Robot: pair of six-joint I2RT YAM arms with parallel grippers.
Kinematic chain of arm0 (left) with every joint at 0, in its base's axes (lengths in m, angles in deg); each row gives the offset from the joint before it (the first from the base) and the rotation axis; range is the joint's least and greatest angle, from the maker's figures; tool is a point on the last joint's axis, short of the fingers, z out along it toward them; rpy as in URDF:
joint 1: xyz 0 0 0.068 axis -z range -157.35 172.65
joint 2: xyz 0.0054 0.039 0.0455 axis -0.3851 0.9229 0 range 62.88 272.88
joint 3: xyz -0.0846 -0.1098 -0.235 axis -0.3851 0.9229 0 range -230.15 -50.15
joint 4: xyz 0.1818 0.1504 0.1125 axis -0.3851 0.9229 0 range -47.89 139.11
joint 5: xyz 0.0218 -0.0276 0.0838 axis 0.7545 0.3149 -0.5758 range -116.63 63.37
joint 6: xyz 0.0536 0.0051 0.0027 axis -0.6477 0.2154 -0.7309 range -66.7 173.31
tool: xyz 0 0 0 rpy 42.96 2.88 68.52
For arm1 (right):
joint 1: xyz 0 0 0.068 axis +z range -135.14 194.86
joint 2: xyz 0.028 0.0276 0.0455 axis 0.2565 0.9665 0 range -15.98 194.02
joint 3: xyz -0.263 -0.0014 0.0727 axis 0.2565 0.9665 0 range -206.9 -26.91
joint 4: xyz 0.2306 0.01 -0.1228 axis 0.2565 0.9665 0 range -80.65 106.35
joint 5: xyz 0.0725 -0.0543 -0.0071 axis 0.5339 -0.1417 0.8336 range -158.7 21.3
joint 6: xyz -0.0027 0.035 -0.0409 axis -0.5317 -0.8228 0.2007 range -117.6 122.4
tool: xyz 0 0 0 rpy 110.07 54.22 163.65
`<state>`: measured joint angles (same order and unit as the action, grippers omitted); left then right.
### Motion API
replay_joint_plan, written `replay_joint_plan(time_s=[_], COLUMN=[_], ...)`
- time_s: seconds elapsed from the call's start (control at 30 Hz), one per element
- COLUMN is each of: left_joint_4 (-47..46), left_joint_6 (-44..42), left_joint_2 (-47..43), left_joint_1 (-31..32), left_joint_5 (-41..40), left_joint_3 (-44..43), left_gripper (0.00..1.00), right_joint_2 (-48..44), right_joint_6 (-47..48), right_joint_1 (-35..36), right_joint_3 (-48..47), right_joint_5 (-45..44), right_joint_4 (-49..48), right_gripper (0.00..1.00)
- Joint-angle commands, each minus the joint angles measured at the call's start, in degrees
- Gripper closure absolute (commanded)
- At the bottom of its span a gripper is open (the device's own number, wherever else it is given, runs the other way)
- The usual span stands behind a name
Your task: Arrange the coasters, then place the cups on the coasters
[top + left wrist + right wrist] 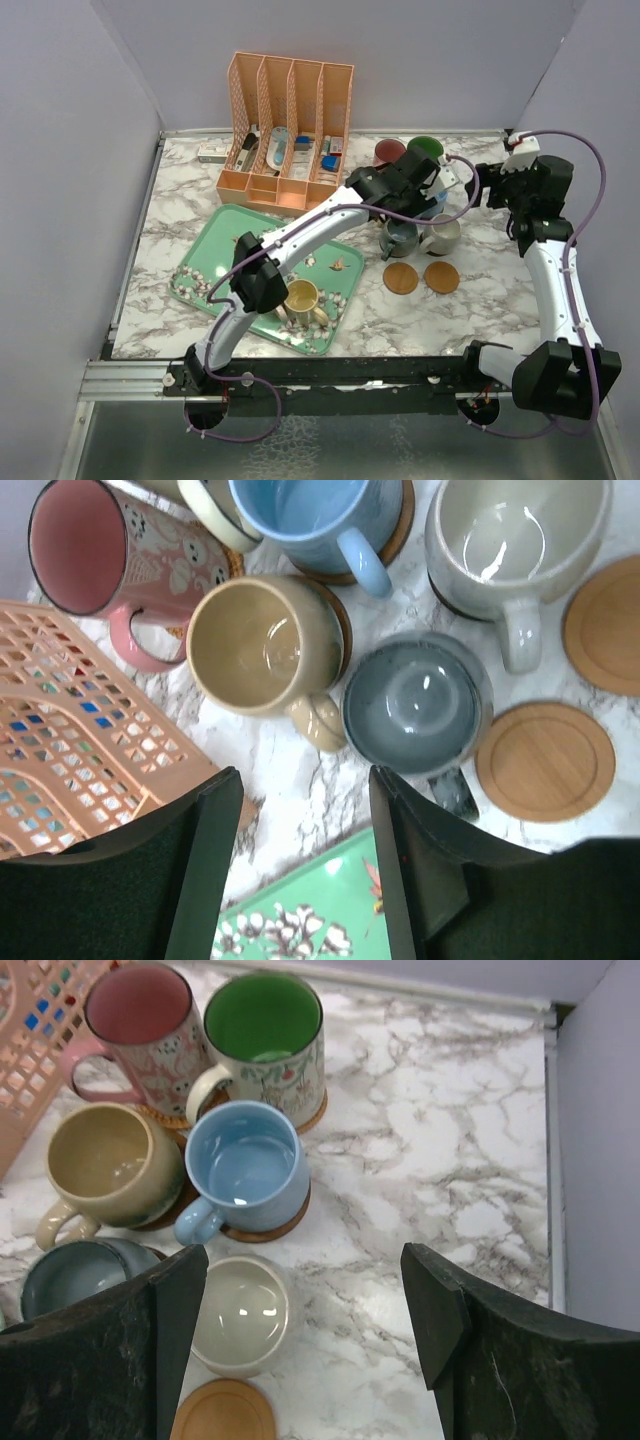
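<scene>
Several cups stand clustered at the back right: pink (90,550), tan (258,645), blue (320,520), cream (515,535) and grey-blue (420,702), plus a green one (265,1020). Dark coasters show under the tan, blue, pink and green cups. Two bare coasters (401,277) (441,276) lie in front of them. A yellow cup (301,297) stands on the tray. My left gripper (304,780) hangs open and empty, just short of the tan and grey-blue cups. My right gripper (305,1260) is open above bare marble beside the cream cup (240,1310).
A green floral tray (215,240) lies at the front left, partly under my left arm. An orange file organizer (290,110) stands at the back, close to the pink cup. Grey walls close in the table on three sides.
</scene>
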<state>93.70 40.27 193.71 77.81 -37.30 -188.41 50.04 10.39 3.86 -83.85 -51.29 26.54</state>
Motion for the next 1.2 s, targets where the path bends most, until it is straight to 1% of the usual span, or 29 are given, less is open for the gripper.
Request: replay_joint_plan(time_s=[0.0, 0.13, 0.27, 0.4, 0.57, 0.67, 0.77, 0.97, 1.17], left_joint_4=[-3.22, -7.8, -9.65, -6.12, 0.5, 3.42, 4.45, 3.45, 2.4], left_joint_6=[-3.66, -9.29, -12.32, -12.87, -14.38, -14.02, -13.5, -14.36, -14.47], left_joint_2=[-9.47, -20.33, -30.87, -39.28, -47.34, -49.45, -50.06, -48.87, -46.36], left_joint_1=[0.21, -0.17, -0.46, -0.73, -2.9, -5.16, -6.99, -8.53, -8.76], left_joint_5=[1.22, 1.55, 0.49, 2.11, 9.61, 12.91, 14.94, 15.74, 15.23], left_joint_3=[9.89, 25.04, 38.67, 48.45, 57.59, 60.31, 64.22, 68.66, 70.14], left_gripper=[0.42, 0.4, 0.39, 0.37, 0.37, 0.37, 0.37, 0.39, 0.44], right_joint_2=[-1.17, -0.85, -1.16, -0.65, 0.2, 0.24, -0.23, -0.29, -0.3], right_joint_6=[2.01, 6.06, 6.53, 5.58, 5.31, 5.03, 5.09, 5.35, 5.46], right_joint_1=[-0.3, -0.31, -0.25, -0.25, -0.25, -0.25, -0.25, -0.25, -0.25], right_joint_3=[-4.41, -3.59, -0.92, 0.83, 1.44, 1.78, 2.79, 3.58, 3.93], right_joint_5=[3.13, 7.69, 12.13, 15.5, 14.96, 14.14, 13.18, 11.99, 11.47], right_joint_4=[3.18, 2.9, 0.92, 0.62, 0.83, 0.61, -0.22, -0.92, -1.02], right_gripper=[0.2, 0.21, 0.21, 0.22, 0.22, 0.22, 0.22, 0.22, 0.22])
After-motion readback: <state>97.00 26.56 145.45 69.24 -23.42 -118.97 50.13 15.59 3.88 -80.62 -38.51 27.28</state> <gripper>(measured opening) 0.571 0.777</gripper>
